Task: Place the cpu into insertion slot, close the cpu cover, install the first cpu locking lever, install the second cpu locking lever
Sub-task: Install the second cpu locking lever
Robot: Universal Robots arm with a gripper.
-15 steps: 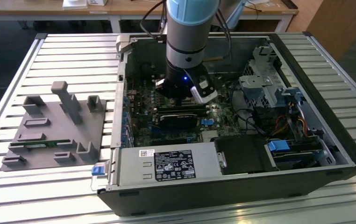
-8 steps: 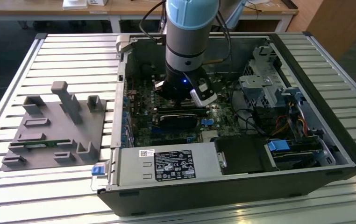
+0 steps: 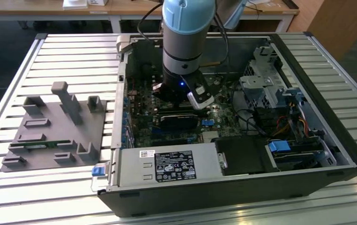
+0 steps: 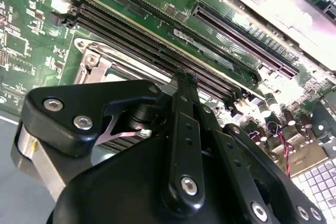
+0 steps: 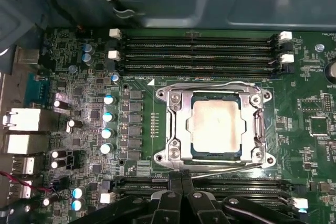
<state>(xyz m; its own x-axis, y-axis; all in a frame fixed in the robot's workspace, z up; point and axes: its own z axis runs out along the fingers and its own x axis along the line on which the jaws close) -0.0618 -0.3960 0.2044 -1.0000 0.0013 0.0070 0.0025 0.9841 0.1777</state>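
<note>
A: Jaws first. Where do they sit, and what are they holding?

B: In the first wrist view the gripper (image 5: pixel 181 178) has its jaws pressed together, nothing between them. Their tips rest at the edge of the insertion slot (image 5: pixel 215 125), touching a thin wire locking lever (image 5: pixel 231 168) that runs along that edge.

A: And the cpu?

B: The cpu (image 5: pixel 216 125) lies flat in the slot, silver top facing up. The cpu cover (image 5: pixel 176 124) is closed around it, framing the chip through its square window.

A: How much room surrounds it?

B: Long memory slots (image 5: pixel 199 51) flank the socket on the far side, and another bank lies just under the gripper. In the exterior view the arm (image 3: pixel 183 42) reaches down into the open computer case (image 3: pixel 228 187), whose walls enclose the board on the slatted tabletop (image 3: pixel 53 197).
</note>
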